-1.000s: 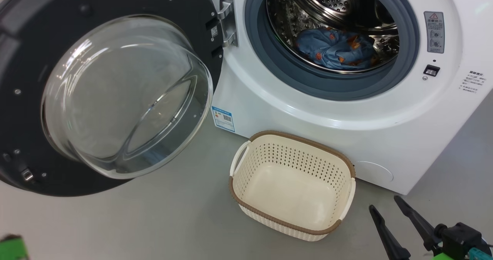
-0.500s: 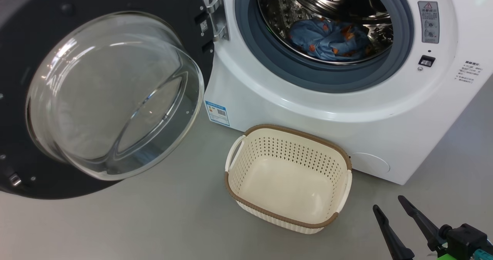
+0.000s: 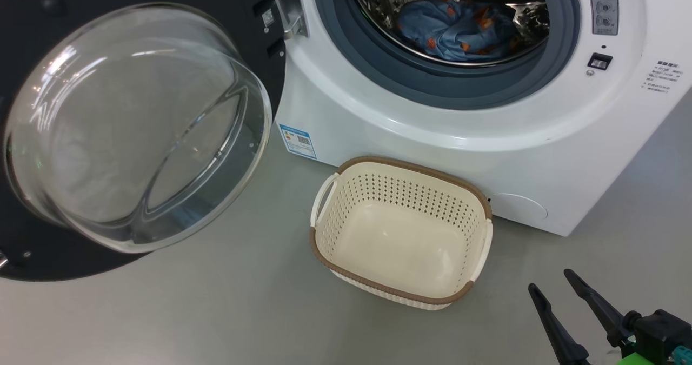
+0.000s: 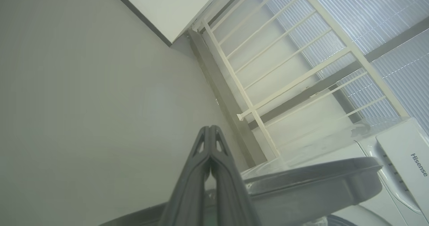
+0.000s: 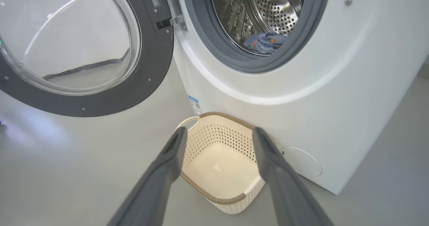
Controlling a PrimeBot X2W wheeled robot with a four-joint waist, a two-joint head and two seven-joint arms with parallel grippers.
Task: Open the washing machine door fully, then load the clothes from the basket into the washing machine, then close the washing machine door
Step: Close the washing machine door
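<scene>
Jaws wide on the right gripper (image 3: 550,279) near the basket (image 3: 403,163), pressed together on the left gripper (image 4: 210,129).

Our head camera has dipped and turned right: washing machine (image 3: 411,132), washing machine door (image 3: 135,127) and basket (image 3: 400,197) now sit higher and further left in our view.

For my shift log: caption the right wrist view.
Right gripper open facing the empty basket; clothes inside the washing machine; door wide open.
</scene>
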